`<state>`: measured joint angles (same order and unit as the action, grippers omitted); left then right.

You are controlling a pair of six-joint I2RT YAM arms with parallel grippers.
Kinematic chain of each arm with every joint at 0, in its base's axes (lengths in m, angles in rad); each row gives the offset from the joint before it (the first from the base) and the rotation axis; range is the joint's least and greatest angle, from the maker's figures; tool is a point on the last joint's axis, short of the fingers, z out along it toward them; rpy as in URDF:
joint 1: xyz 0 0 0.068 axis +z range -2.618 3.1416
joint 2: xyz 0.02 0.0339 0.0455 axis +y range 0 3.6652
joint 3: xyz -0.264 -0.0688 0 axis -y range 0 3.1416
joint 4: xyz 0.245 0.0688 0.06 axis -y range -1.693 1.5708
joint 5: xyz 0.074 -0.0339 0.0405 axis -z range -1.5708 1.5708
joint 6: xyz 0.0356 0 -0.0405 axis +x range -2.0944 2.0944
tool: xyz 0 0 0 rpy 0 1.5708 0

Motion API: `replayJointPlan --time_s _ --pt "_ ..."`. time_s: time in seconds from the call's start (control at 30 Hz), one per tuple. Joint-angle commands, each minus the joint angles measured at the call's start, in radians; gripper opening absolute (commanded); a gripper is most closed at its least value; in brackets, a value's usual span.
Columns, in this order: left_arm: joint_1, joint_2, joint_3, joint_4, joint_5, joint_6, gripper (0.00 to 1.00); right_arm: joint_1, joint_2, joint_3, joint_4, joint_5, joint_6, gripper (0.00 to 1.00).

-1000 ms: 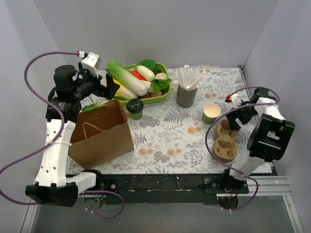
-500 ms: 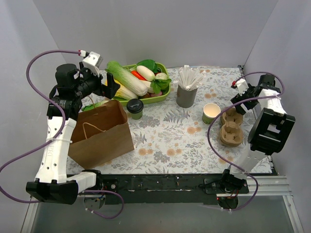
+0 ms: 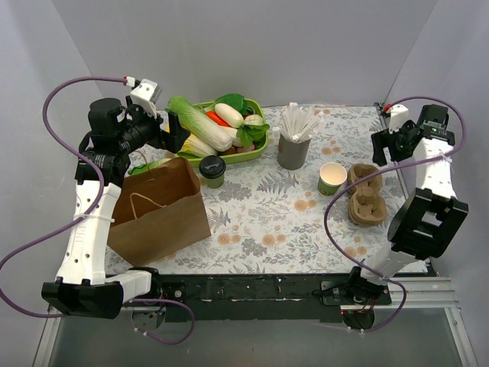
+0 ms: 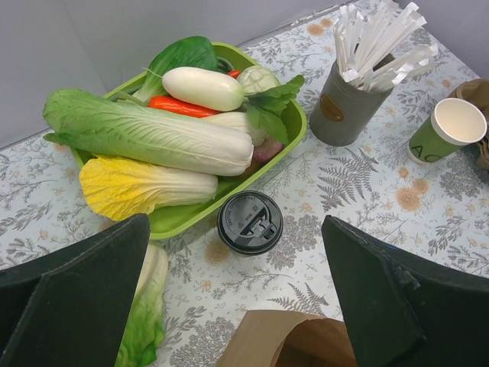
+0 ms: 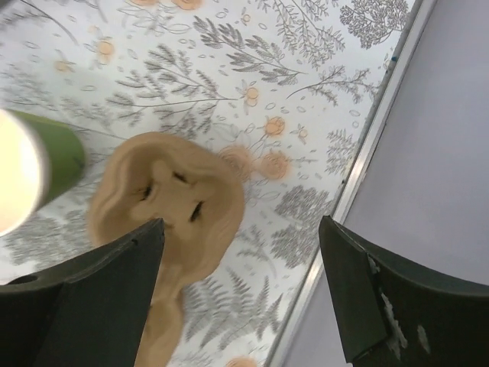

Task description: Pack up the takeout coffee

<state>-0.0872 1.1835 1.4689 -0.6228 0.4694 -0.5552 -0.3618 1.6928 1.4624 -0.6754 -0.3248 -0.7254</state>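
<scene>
Grey straw holder [image 3: 293,152] full of white straws, green vegetable tray [image 3: 246,157] just left of it, lidless green cup [image 3: 331,179] near its right, floral tablecloth [image 3: 267,208] beneath.

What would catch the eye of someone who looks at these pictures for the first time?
Most striking is the green tray at the far left of the table, heaped with large vegetables, a long pale-green cabbage among them. A brown paper bag stands at the near left, with the takeout coffee just in front of the tray. On the right, a cardboard cup carrier lies beside a lidless green cup.
</scene>
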Motion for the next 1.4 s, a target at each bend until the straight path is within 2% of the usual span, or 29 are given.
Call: replayJointPlan --time_s 0.0,0.23,0.53,0.97,1.37 --pt "0.006 -0.013 0.002 0.029 0.032 -0.017 0.98 -0.005 -0.107 -0.031 -0.200 -0.042 0.233 0.88" --pt "0.006 -0.005 0.005 0.049 0.046 -0.037 0.98 -0.005 -0.121 -0.158 -0.250 -0.002 0.207 0.75" --pt "0.006 -0.036 -0.022 0.048 0.029 -0.032 0.98 -0.003 -0.064 -0.148 -0.233 0.009 0.204 0.63" --pt "0.006 -0.038 -0.032 0.048 0.018 -0.025 0.98 0.021 -0.044 -0.163 -0.222 0.012 0.234 0.62" --pt "0.006 -0.032 -0.025 0.048 0.017 -0.023 0.98 0.052 -0.061 -0.200 -0.188 0.110 0.294 0.63"
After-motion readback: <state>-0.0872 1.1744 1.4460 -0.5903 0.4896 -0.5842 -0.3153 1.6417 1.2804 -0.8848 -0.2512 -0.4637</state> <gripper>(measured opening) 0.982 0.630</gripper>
